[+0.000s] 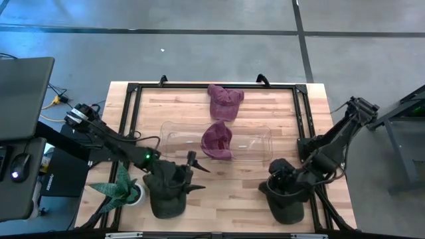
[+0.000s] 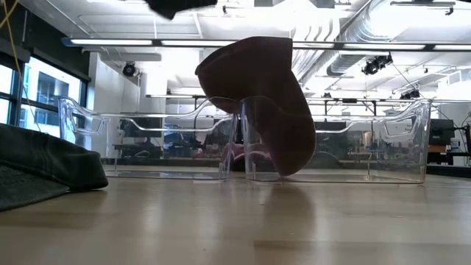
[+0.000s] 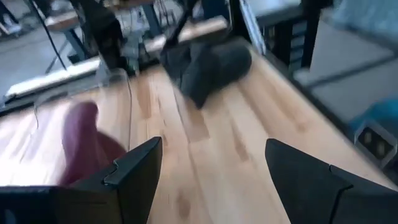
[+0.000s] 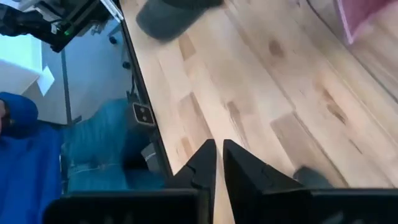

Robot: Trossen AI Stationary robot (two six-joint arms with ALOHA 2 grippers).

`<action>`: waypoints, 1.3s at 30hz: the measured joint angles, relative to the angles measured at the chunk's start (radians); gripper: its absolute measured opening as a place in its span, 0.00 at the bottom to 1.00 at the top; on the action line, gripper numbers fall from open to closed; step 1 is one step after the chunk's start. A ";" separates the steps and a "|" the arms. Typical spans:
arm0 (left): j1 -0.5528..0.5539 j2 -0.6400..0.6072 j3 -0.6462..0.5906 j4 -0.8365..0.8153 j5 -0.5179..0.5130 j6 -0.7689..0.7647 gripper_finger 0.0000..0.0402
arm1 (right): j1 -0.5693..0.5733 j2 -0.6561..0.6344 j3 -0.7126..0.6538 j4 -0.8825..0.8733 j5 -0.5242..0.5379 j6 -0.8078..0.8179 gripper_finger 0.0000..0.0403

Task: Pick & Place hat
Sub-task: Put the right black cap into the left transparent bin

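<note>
The wooden desk [image 1: 265,119] carries a clear plastic tray [image 1: 255,143] at its middle, a maroon hat [image 1: 224,101] beyond it, two dark hats [image 1: 166,192] [image 1: 287,202] along the near edge, and a potted plant [image 1: 123,189].

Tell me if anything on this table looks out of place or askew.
One maroon hat sits crooked in the clear bin, propped on the bin's divider instead of lying flat. A second maroon hat lies outside the bin at the table's far edge. Nothing looks spilled or damaged.
</note>
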 joint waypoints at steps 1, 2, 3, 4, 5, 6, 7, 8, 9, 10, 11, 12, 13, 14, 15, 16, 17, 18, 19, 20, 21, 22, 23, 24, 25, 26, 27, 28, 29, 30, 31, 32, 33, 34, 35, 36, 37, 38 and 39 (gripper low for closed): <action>-0.002 0.000 0.006 -0.053 -0.012 -0.006 0.69 | -0.004 0.000 -0.012 0.021 -0.001 -0.013 0.08; -0.009 0.000 0.020 -0.122 -0.024 -0.023 0.69 | -0.009 0.000 -0.027 0.042 -0.002 -0.021 0.08; -0.019 0.001 0.041 -0.202 -0.031 -0.049 0.69 | -0.014 0.001 -0.043 0.062 -0.008 -0.026 0.08; -0.028 -0.002 0.064 -0.273 -0.039 -0.072 0.69 | -0.019 0.001 -0.060 0.087 -0.020 -0.030 0.08; -0.040 -0.007 0.088 -0.344 -0.047 -0.093 0.69 | -0.024 0.001 -0.074 0.109 -0.045 -0.035 0.08; -0.049 -0.008 0.113 -0.397 -0.050 -0.106 0.69 | -0.028 0.001 -0.083 0.119 -0.074 -0.042 0.07; -0.053 -0.008 0.130 -0.425 -0.050 -0.116 0.69 | -0.031 0.002 -0.088 0.118 -0.098 -0.044 0.07; -0.058 -0.004 0.137 -0.433 -0.048 -0.125 0.69 | -0.030 0.002 -0.091 0.116 -0.106 -0.042 0.06; -0.057 0.000 0.138 -0.429 -0.041 -0.128 0.69 | -0.027 0.002 -0.093 0.112 -0.110 -0.030 0.06; -0.055 0.008 0.138 -0.423 -0.035 -0.128 0.69 | -0.023 0.002 -0.093 0.098 -0.111 -0.009 0.05; -0.053 0.017 0.138 -0.415 -0.031 -0.127 0.69 | -0.019 0.001 -0.093 0.066 -0.119 0.022 0.04; -0.053 0.026 0.138 -0.406 -0.033 -0.127 0.69 | -0.015 0.001 -0.093 0.019 -0.138 0.062 0.03; -0.053 0.032 0.138 -0.396 -0.038 -0.127 0.69 | -0.011 0.001 -0.093 -0.045 -0.167 0.110 0.02; -0.053 0.039 0.138 -0.385 -0.042 -0.127 0.69 | -0.009 0.001 -0.093 -0.119 -0.202 0.167 0.01; -0.054 0.046 0.138 -0.368 -0.044 -0.127 0.69 | -0.005 0.001 -0.093 -0.197 -0.235 0.229 0.01; -0.054 0.052 0.138 -0.355 -0.043 -0.127 0.69 | -0.002 0.001 -0.093 -0.272 -0.265 0.278 0.01; -0.054 0.059 0.138 -0.345 -0.044 -0.127 0.69 | 0.000 0.001 -0.093 -0.336 -0.291 0.306 0.02; -0.054 0.065 0.137 -0.331 -0.042 -0.126 0.69 | -0.001 0.001 -0.093 -0.387 -0.314 0.320 0.04; -0.054 0.070 0.137 -0.320 -0.041 -0.125 0.69 | -0.003 0.001 -0.093 -0.433 -0.333 0.324 0.07; -0.054 0.074 0.137 -0.314 -0.041 -0.123 0.69 | -0.009 0.001 -0.093 -0.468 -0.351 0.326 0.10; -0.053 0.078 0.137 -0.316 -0.041 -0.122 0.69 | -0.019 0.001 -0.094 -0.494 -0.369 0.327 0.14; -0.053 0.080 0.137 -0.318 -0.041 -0.122 0.69 | -0.031 0.001 -0.100 -0.503 -0.384 0.327 0.19; -0.054 0.080 0.137 -0.320 -0.041 -0.123 0.69 | -0.044 0.001 -0.112 -0.500 -0.400 0.327 0.24; -0.054 0.080 0.137 -0.321 -0.041 -0.126 0.69 | -0.058 0.001 -0.132 -0.491 -0.424 0.329 0.29; -0.054 0.080 0.137 -0.320 -0.039 -0.126 0.69 | -0.071 0.001 -0.164 -0.474 -0.458 0.341 0.34; -0.054 0.080 0.137 -0.320 -0.039 -0.126 0.69 | -0.084 0.001 -0.201 -0.455 -0.505 0.359 0.39; -0.054 0.080 0.137 -0.320 -0.039 -0.126 0.69 | -0.096 0.001 -0.242 -0.434 -0.556 0.375 0.44; -0.054 0.080 0.137 -0.321 -0.038 -0.126 0.69 | -0.108 0.001 -0.286 -0.413 -0.609 0.391 0.49; -0.054 0.080 0.137 -0.320 -0.038 -0.126 0.69 | -0.117 0.001 -0.331 -0.390 -0.656 0.407 0.54; -0.054 0.080 0.137 -0.320 -0.038 -0.125 0.69 | -0.120 0.001 -0.372 -0.361 -0.697 0.423 0.58; -0.054 0.080 0.137 -0.321 -0.037 -0.125 0.69 | -0.122 0.001 -0.409 -0.321 -0.725 0.432 0.60; -0.054 0.080 0.137 -0.321 -0.037 -0.126 0.69 | -0.123 0.001 -0.445 -0.264 -0.749 0.436 0.62; -0.054 0.080 0.137 -0.321 -0.036 -0.126 0.69 | -0.123 0.001 -0.474 -0.200 -0.768 0.436 0.62; -0.053 0.080 0.137 -0.321 -0.031 -0.126 0.69 | -0.123 0.001 -0.500 -0.136 -0.779 0.437 0.61; -0.054 0.080 0.137 -0.321 -0.028 -0.126 0.69 | -0.122 0.001 -0.523 -0.075 -0.781 0.438 0.59; -0.054 0.080 0.137 -0.322 -0.027 -0.126 0.69 | -0.122 0.001 -0.543 -0.026 -0.781 0.445 0.55; -0.054 0.080 0.137 -0.323 -0.027 -0.126 0.69 | -0.122 0.001 -0.557 0.008 -0.777 0.451 0.50; -0.054 0.080 0.137 -0.322 -0.028 -0.126 0.69 | -0.122 0.001 -0.566 0.029 -0.773 0.455 0.44; -0.053 0.080 0.137 -0.323 -0.028 -0.126 0.69 | -0.122 0.001 -0.569 0.038 -0.765 0.456 0.36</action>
